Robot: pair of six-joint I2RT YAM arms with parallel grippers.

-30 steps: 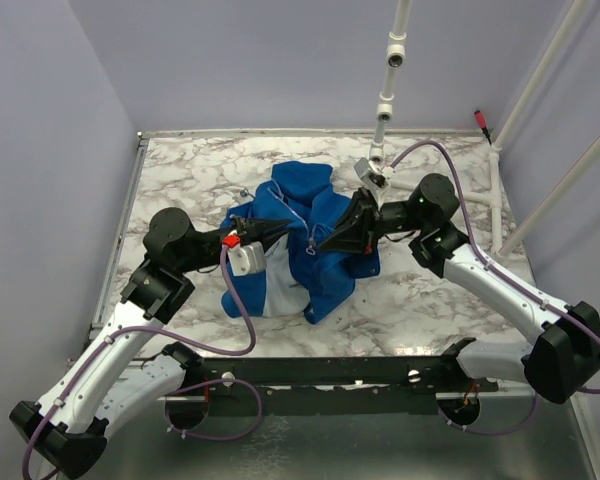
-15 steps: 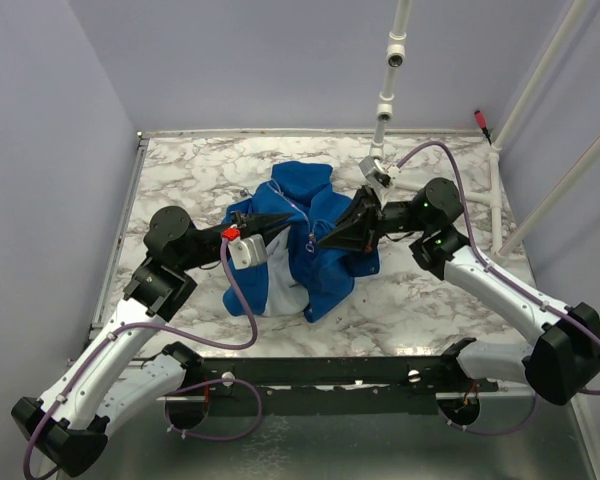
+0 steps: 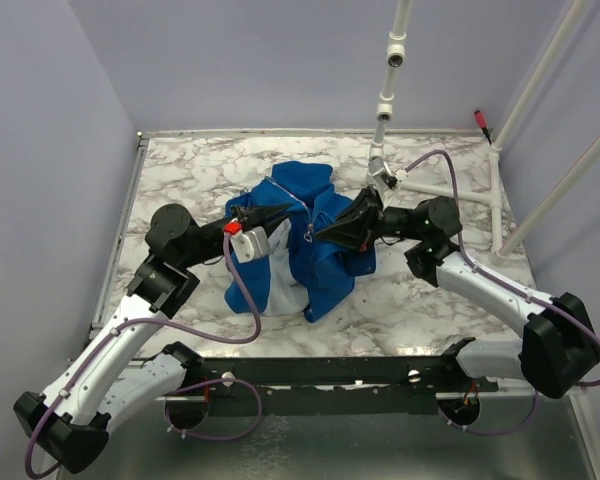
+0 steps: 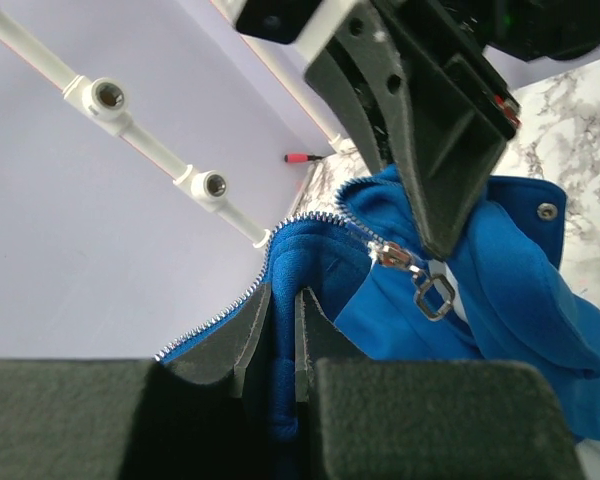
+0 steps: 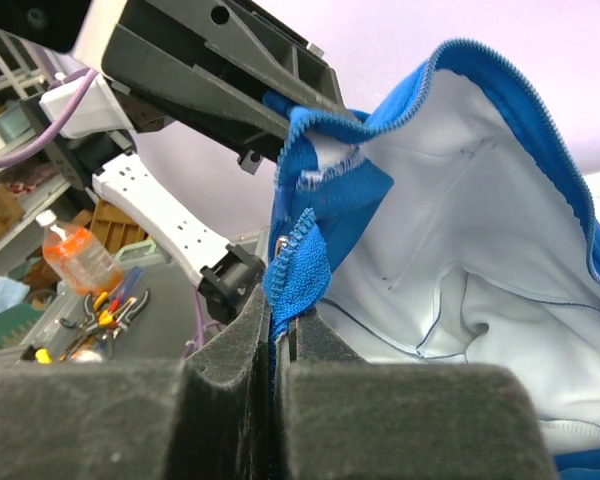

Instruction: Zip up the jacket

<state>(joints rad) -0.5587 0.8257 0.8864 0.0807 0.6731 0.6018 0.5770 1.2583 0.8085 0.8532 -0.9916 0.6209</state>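
Note:
The royal-blue jacket [image 3: 325, 262] is bunched in the middle of the marble table, held up between both arms, its pale lining [image 3: 277, 275] showing at the left. My left gripper [image 3: 288, 208] is shut on a blue fold beside the zipper teeth [image 4: 283, 295]. The metal zipper slider [image 4: 393, 256] and its square pull tab [image 4: 433, 296] hang just right of it, under the right gripper's black fingers [image 4: 435, 140]. My right gripper [image 3: 320, 235] is shut on the blue zipper tape end [image 5: 300, 258], with the white lining [image 5: 470, 250] spread to its right.
A white pipe pole [image 3: 385, 105] hangs down behind the jacket, and more white pipes [image 3: 500, 190] stand at the table's right edge with a red-tipped piece [image 3: 480, 120]. Lilac walls close in the marble table [image 3: 180, 170] on three sides.
Both grippers have shifted slightly toward the back with the jacket edges still in them. The left flap shows about as much pale lining as before.

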